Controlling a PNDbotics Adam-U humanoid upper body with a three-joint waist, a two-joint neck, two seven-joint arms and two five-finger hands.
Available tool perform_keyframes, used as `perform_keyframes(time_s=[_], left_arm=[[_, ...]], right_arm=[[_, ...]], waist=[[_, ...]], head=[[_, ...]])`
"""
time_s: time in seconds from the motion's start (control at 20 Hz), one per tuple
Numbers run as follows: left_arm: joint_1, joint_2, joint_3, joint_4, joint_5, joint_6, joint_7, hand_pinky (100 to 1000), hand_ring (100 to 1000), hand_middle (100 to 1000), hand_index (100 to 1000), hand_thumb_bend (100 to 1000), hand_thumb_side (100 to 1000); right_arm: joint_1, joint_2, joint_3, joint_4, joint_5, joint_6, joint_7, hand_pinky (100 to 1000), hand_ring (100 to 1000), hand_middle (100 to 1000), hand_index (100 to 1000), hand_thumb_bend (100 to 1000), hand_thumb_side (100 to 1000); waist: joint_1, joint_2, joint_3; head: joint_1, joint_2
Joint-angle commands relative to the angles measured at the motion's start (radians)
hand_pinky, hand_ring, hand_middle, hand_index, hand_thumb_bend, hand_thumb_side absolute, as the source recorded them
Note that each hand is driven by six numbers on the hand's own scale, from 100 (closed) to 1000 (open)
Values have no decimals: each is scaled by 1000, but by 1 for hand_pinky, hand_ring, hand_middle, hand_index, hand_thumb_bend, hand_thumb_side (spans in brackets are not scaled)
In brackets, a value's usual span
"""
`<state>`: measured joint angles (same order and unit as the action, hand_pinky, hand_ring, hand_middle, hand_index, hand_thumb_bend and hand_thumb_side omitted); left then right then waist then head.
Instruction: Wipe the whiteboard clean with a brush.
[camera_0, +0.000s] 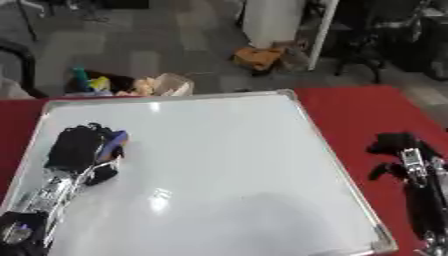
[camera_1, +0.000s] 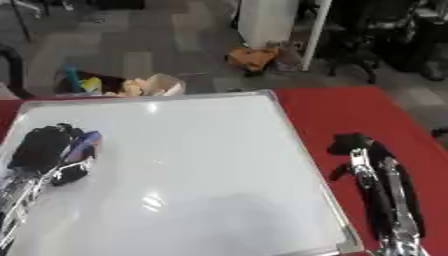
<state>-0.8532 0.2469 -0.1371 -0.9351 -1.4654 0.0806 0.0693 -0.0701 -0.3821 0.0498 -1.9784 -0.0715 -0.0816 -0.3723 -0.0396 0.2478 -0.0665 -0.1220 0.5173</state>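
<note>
Left eye view, near edge first: left arm up from lower-left corner, left hand w/ fingers curled round brush (blue, partly hidden), pressed on whiteboard near its left side. Right hand idle on red table just beside board's right frame; fingers open or not: can't tell. Board surface looks unmarked, only glare spots. Judged best: keep brush flat, sweep in overlapping rows toward far edge, avoid riding onto metal frame. Beyond: floor clutter, irrelevant.

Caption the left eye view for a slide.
Left hand shut on a blue brush on the whiteboard; right hand rests on the red table.
</note>
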Motion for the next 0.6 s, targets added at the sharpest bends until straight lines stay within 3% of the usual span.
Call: perform_keyframes(time_s=[0.05,0.6], left_arm=[[40,-6,-9,40,-3,18,-4,487,486,504,728,565,478],[104,99,67,21,65,138,25,493,486,509,733,568,472]], right_arm=[[-4,-13,-8,-22,6,0,0,354,645,559,677,100,794],[-1,-15,-12,-22,10,2,-3,354,645,559,677,100,795]], waist=[[-2,-3,1],[-1,-2,13]], head=[[-2,-6],[-13,-8]])
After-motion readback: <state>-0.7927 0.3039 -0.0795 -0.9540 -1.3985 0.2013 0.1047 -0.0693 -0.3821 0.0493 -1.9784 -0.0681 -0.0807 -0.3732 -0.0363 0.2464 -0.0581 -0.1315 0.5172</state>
